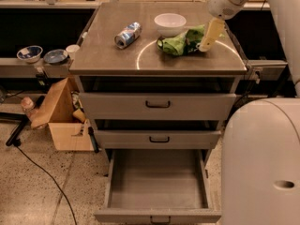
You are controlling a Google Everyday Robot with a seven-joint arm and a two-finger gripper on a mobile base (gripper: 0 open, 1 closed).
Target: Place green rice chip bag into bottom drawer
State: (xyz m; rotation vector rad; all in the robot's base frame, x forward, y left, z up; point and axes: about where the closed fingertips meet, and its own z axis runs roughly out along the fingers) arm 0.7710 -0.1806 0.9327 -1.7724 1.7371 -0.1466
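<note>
The green rice chip bag (182,42) lies crumpled on the grey cabinet top, just in front of the white bowl (169,23). My gripper (209,35) hangs from the white arm at the upper right, its pale fingers reaching down to the bag's right end. The bottom drawer (157,178) is pulled out at the foot of the cabinet, with a bare grey floor and nothing in it.
A blue-silver can (127,34) lies on its side at the cabinet top's left. The two upper drawers (158,104) are partly open. A cardboard box (65,116) sits on the floor to the left. My white body (260,163) fills the lower right.
</note>
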